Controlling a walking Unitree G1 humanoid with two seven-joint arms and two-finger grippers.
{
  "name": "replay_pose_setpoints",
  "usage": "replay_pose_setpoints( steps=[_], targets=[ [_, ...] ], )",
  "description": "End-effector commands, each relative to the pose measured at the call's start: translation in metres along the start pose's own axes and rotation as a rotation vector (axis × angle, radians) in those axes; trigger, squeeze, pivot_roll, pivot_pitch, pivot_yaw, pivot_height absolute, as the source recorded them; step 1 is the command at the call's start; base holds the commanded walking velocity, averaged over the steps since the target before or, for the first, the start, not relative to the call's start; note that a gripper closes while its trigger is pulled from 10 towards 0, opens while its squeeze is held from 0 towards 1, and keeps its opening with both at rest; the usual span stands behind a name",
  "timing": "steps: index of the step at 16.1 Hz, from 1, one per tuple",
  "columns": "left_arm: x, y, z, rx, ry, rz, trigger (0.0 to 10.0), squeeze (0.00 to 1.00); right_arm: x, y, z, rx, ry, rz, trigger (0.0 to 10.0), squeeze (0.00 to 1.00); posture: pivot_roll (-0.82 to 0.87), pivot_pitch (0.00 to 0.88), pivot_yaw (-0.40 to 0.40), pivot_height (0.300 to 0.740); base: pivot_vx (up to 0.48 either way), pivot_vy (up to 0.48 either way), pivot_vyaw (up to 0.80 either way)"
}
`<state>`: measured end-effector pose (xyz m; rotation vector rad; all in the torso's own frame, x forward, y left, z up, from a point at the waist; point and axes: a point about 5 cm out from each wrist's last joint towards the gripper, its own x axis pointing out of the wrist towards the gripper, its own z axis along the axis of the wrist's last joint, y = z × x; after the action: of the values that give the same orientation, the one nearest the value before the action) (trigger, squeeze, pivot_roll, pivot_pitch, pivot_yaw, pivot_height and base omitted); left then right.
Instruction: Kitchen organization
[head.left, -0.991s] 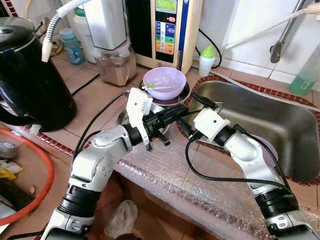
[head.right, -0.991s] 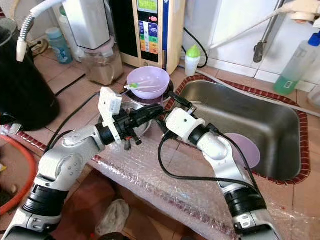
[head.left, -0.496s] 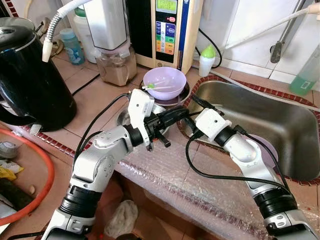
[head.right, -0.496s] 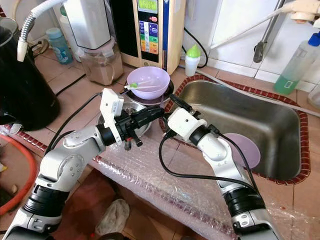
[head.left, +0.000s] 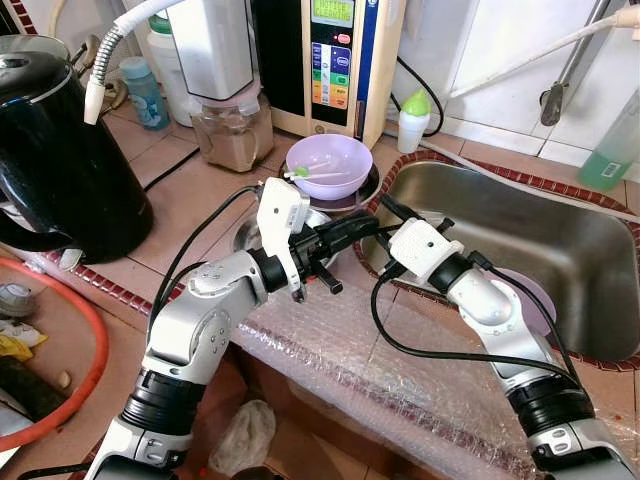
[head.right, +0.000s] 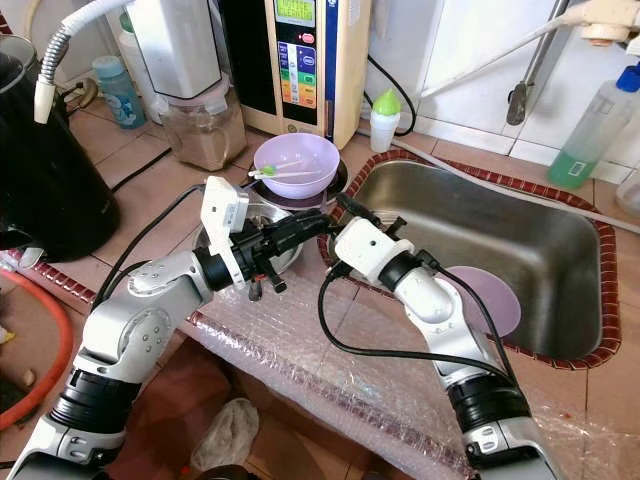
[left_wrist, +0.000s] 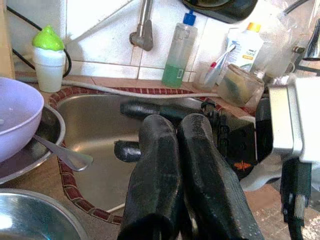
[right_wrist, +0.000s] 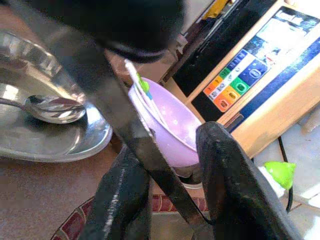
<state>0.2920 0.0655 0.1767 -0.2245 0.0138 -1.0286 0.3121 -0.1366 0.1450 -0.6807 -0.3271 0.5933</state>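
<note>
While both eye views put the two hands side by side at frame centre, the wrist views add the detail. Left hand (head.left: 352, 228) reaches from centre-left toward the sink (head.left: 560, 250); left wrist view shows its fingers (left_wrist: 160, 170) pressed together, a thin, flat utensil between them. Right hand (head.right: 365, 212) sits just beside it at the sink's near-left corner; right wrist view shows its fingers (right_wrist: 235, 190) set narrowly apart, holding nothing.

Purple bowl (head.left: 328, 165) sits upper centre on the table (head.left: 190, 190), stacked on a steel plate (right_wrist: 55, 140), in front of the water purifier (head.left: 330, 60). A green-tipped utensil (head.right: 285, 172) lies across the bowl's rim, long axis roughly left-right in the eye views, green end to the left. The right wrist view also shows a steel spoon (right_wrist: 47, 107) lying in a separate steel bowl; the eye views don't resolve it. A purple plate (head.right: 490, 295) lies in the sink, centre-right, partly behind the right arm. Black kettle (head.left: 60, 150) upper left.
</note>
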Motion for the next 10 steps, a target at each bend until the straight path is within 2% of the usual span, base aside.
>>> replay_pose_setpoints(
  steps=[1, 4, 5, 6, 7, 9, 10],
  targets=[
    [-0.006, 0.006, 0.001, 0.03, 0.006, 0.033, 0.0, 0.0, -0.001, -0.015, -0.003, 0.024, 0.013, -0.089, 0.0, 0.0, -0.02, 0.0, 0.075, 0.74, 0.0, 0.0, 0.0],
    [-0.006, 0.008, -0.001, 0.079, 0.023, 0.058, 4.1, 0.0, -0.002, -0.019, -0.005, 0.016, 0.025, -0.12, 0.0, 0.0, -0.02, 0.0, 0.08, 0.74, 0.0, 0.0, 0.0],
    [-0.005, 0.009, 0.0, 0.095, 0.025, 0.06, 4.2, 0.0, -0.002, -0.021, -0.005, 0.019, 0.028, -0.13, 0.0, 0.0, -0.02, 0.0, 0.08, 0.74, 0.0, 0.0, 0.0],
    [-0.004, 0.011, 0.001, 0.114, 0.022, 0.072, 5.2, 0.0, -0.002, -0.024, -0.005, 0.012, 0.029, -0.145, 0.0, 0.0, -0.02, 0.0, 0.08, 0.74, 0.0, 0.0, 0.0],
    [-0.004, 0.011, 0.001, 0.119, 0.021, 0.075, 5.2, 0.0, -0.002, -0.025, -0.005, 0.009, 0.029, -0.15, 0.0, 0.0, -0.02, 0.0, 0.08, 0.74, 0.0, 0.0, 0.0],
    [-0.003, 0.012, 0.001, 0.133, 0.022, 0.084, 6.7, 0.0, -0.003, -0.032, -0.006, -0.006, 0.036, -0.196, 0.0, 0.0, -0.02, 0.0, 0.083, 0.74, 0.0, 0.0, 0.0],
    [-0.003, 0.013, 0.0, 0.155, 0.024, 0.092, 8.2, 0.0, -0.004, -0.037, -0.007, -0.011, 0.043, -0.228, 0.0, 0.0, -0.02, 0.0, 0.084, 0.74, 0.0, 0.0, 0.0]
  ],
)
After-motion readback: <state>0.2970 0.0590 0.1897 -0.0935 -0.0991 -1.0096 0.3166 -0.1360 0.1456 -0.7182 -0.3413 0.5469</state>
